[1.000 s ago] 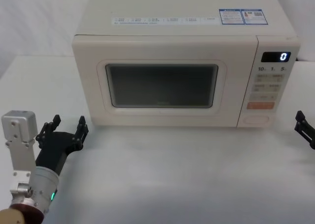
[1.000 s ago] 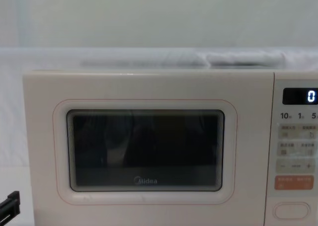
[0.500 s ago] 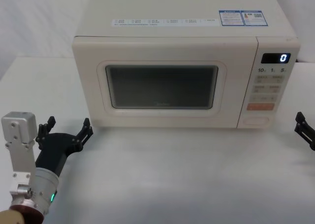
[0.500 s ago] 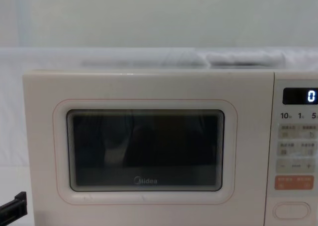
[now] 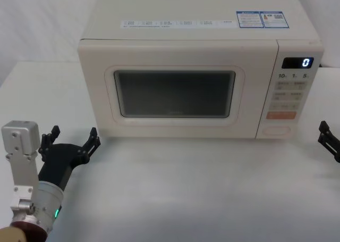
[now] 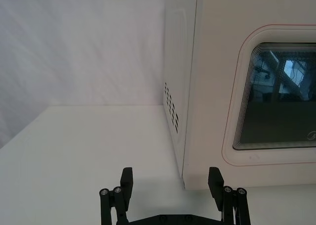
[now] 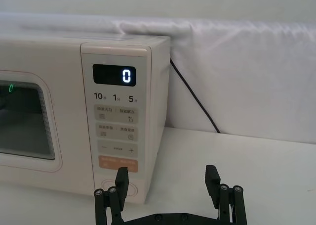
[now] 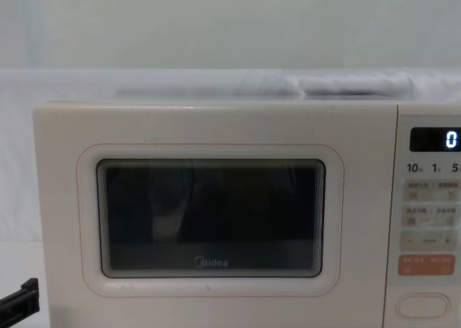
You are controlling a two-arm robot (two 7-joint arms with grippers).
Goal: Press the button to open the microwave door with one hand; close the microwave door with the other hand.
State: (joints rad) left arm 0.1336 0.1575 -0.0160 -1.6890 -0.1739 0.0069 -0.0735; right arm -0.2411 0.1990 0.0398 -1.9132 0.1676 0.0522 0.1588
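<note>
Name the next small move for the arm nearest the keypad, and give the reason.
Probably the right gripper should move in toward the button at the bottom of the keypad panel. The microwave door is shut flush, so opening comes first, and that gripper hovers open above the table just right of the microwave. The left gripper waits open by the door's lower left corner.

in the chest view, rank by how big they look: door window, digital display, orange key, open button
1. Door window, by far the largest.
2. Orange key.
3. Button and display: look alike, and the frame edge cuts the display, so unranked.
</note>
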